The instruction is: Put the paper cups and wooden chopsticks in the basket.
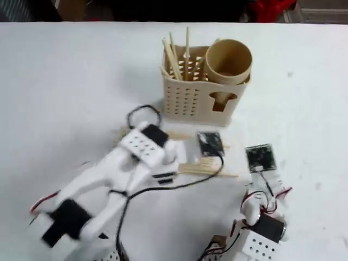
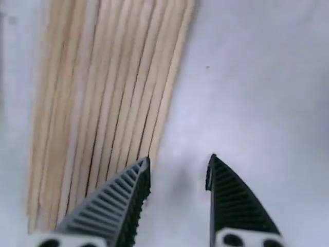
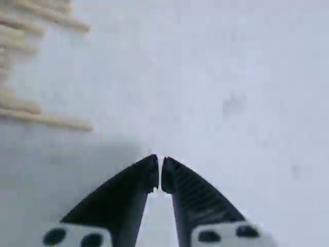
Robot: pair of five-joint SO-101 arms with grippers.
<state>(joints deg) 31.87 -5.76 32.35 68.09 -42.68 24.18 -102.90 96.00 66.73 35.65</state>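
1. Left arm (image 1: 103,179): lies across the white table (image 1: 60,76) from the near left corner toward the middle, with a black cable (image 1: 179,186) beside it.
2. Left gripper (image 2: 179,160): hangs low over the table with the fingers spread apart and nothing between them. Has one finger above the edge of the loose pile and the other above bare table.
3. Loose wooden chopsticks (image 2: 103,103): lie flat and side by side in a tight row on the table. Sit in front of the basket, partly under the left arm, so not yet inside it.
4. Basket (image 1: 190,100): stands upright behind the pile, cream coloured, with many small holes. Holds in its left compartment several standing chopsticks (image 1: 176,54), set on end.
5. Paper cup (image 1: 228,60): sits in the right compartment of the basket with the open mouth up, higher than the basket wall.
6. Right arm (image 1: 261,228): stays at the near right edge, apart from the basket.
7. Right gripper (image 3: 159,172): points down at bare table with the fingers pressed together, holding nothing. Has the ends of the loose chopsticks near, without touching them.
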